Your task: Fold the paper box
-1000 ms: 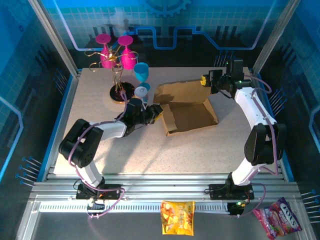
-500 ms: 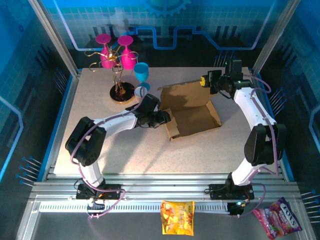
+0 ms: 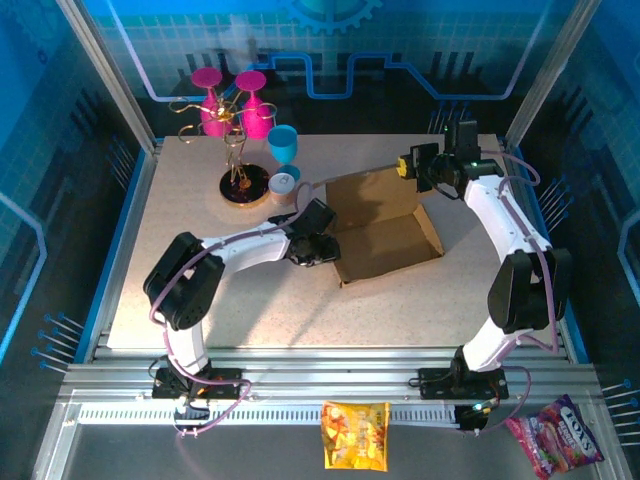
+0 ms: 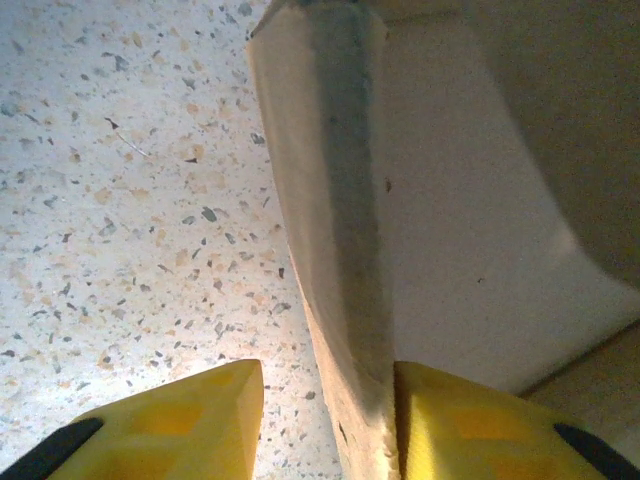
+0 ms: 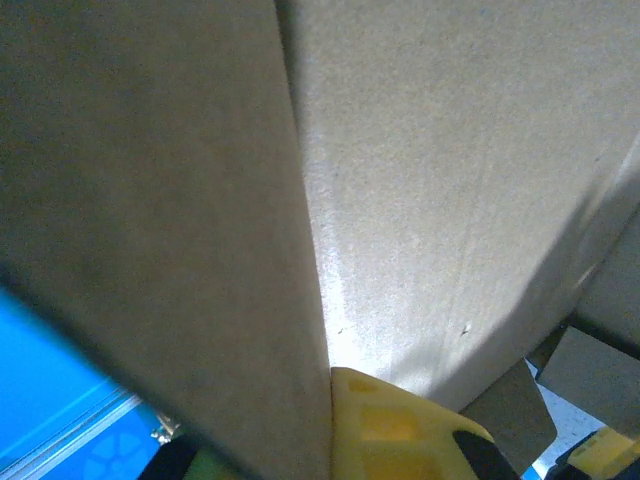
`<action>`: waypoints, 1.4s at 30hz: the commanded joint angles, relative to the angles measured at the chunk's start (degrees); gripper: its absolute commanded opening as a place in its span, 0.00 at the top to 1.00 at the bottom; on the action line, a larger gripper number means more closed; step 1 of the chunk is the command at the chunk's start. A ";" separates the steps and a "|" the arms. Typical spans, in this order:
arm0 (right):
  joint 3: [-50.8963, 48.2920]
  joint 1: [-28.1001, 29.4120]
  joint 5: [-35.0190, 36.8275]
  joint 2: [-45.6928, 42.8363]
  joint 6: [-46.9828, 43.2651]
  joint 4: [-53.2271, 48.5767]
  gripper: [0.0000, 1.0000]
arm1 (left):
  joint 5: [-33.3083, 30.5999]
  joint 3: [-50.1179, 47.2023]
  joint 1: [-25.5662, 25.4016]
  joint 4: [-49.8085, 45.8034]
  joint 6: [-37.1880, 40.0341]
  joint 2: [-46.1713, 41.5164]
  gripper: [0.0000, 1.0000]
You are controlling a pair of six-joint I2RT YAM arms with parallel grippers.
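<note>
The paper box is a brown cardboard tray in the middle of the table, with its lid tilted up at the back. My left gripper is at the box's left wall. In the left wrist view that wall stands between the yellow fingers of the left gripper; it touches the right finger, and a gap shows at the left finger. My right gripper holds the lid's far right corner. In the right wrist view, the right gripper pinches a cardboard panel.
A gold wire stand with pink glasses sits on a black base at the back left, with a blue cup and a small white cap close to the left arm. Snack packets lie on the frame below the table.
My left gripper has come down to the box's left wall and straddles it. The lid stands more upright and the box has shifted a little right. The right gripper barely moved.
</note>
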 commanded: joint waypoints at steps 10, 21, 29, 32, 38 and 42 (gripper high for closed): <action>1.48 3.09 4.72 -1.24 1.47 -4.10 1.00 | -5.07 4.97 -2.78 -6.52 3.84 4.64 0.78; 6.42 1.55 4.98 -0.45 -5.85 -9.81 0.55 | -8.40 5.04 -2.92 -8.99 5.80 2.54 1.00; 10.55 -5.78 16.88 -8.89 -34.88 -23.44 0.20 | -9.30 4.99 0.79 -14.77 11.54 -2.98 1.00; 7.62 -6.89 21.20 -13.19 -44.69 -27.19 0.24 | -8.55 4.44 2.60 -16.22 14.55 -4.60 1.00; -8.86 -0.80 26.21 -23.40 -55.93 -29.54 0.42 | -5.30 3.24 7.11 -16.91 17.66 -5.92 1.00; -20.38 5.46 24.22 -24.33 -57.86 -24.83 0.47 | -3.49 3.47 8.62 -15.68 19.69 -5.36 1.00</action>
